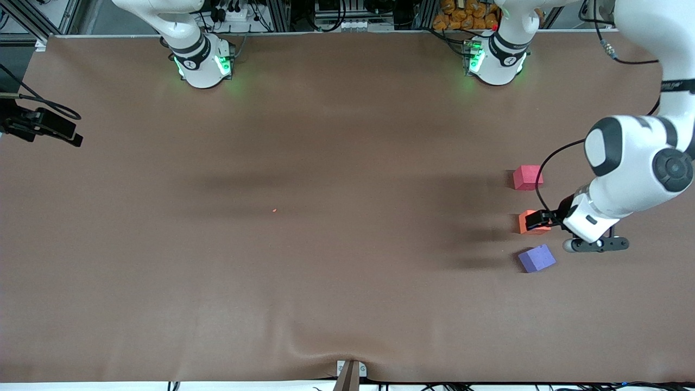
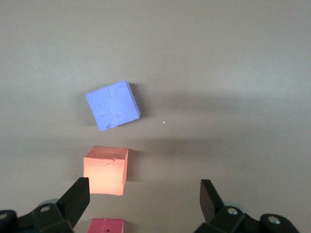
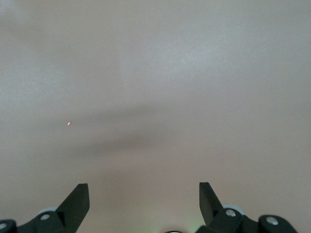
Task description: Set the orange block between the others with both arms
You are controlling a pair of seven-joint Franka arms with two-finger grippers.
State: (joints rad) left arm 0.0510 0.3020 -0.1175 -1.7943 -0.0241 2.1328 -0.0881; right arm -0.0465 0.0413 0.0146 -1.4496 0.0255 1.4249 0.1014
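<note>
Orange block between red-pink cube and purple cube — left end effector above it, spread wide, right end effector wide too.

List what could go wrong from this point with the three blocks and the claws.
1. The left claw hangs open right over the orange block; coming back down carelessly could nudge it out of line.
2. The purple block sits twisted and close by, so a low sideways swing could knock it.
3. The red block lies near the arm's cable, which might drag it.
The right claw waits open over bare table.
</note>
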